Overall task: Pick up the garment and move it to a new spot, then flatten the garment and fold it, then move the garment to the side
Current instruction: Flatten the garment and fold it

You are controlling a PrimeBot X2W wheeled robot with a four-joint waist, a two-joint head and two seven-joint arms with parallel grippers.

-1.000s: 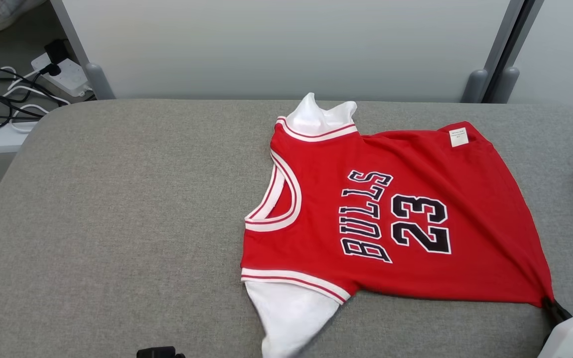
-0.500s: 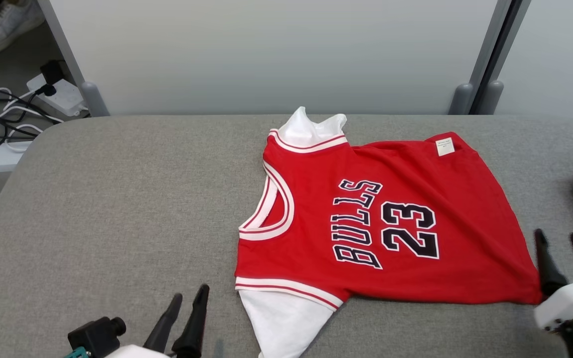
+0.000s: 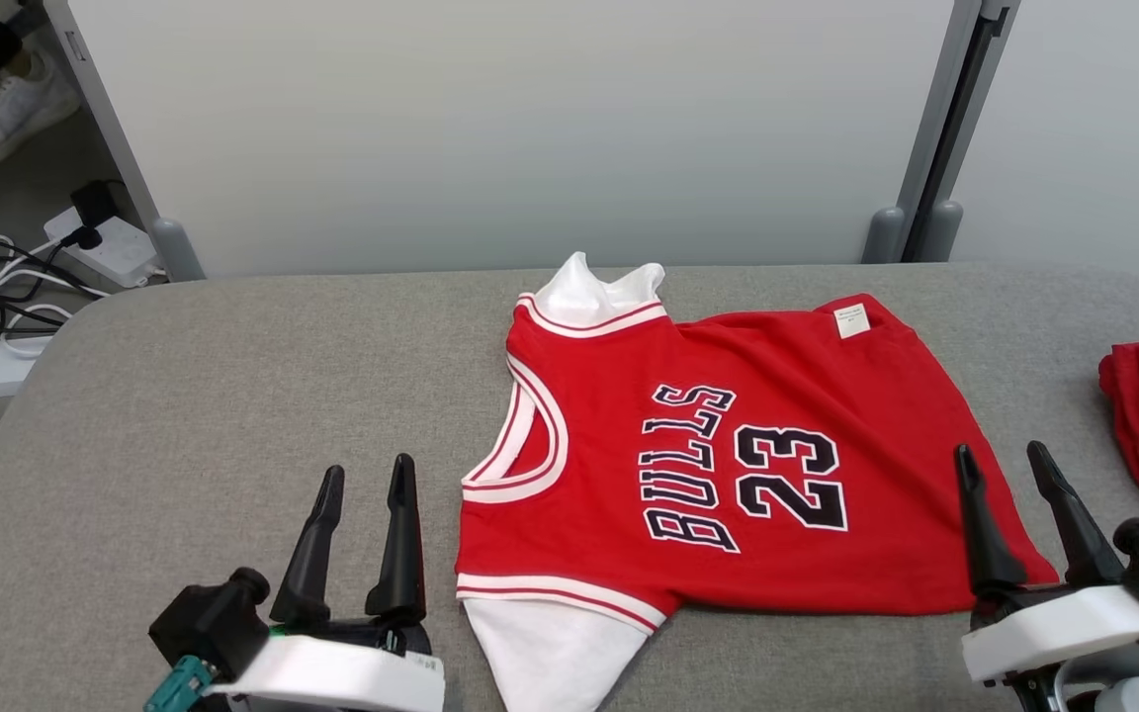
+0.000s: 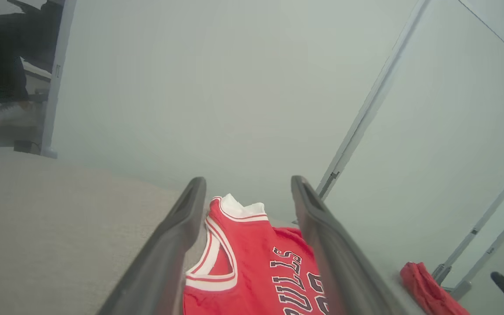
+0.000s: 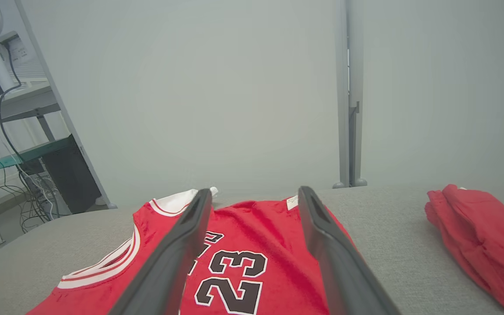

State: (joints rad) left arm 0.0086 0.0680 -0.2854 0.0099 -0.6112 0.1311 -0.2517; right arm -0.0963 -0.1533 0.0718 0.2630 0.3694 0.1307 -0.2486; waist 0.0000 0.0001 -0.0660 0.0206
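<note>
On the grey table [image 3: 184,396] the jersey [image 3: 886,396] lies spread; we note the right gripper [image 3: 1003,453] has just released it, jaws wide; flattening is due next

Red basketball jersey [image 3: 757,396] with white-and-red ribbed trim, white sleeves and black, white-edged "BULLS 23" lettering.
It lies face up and nearly flat on the grey fabric-covered tabletop [image 3: 184,396], right of centre, with the neck opening toward the robot's left and the hem toward its right. One white sleeve juts out at the far edge and one at the near edge. A small white label [image 3: 851,320] sits at the far hem corner, and faint creases cross the body.
</note>
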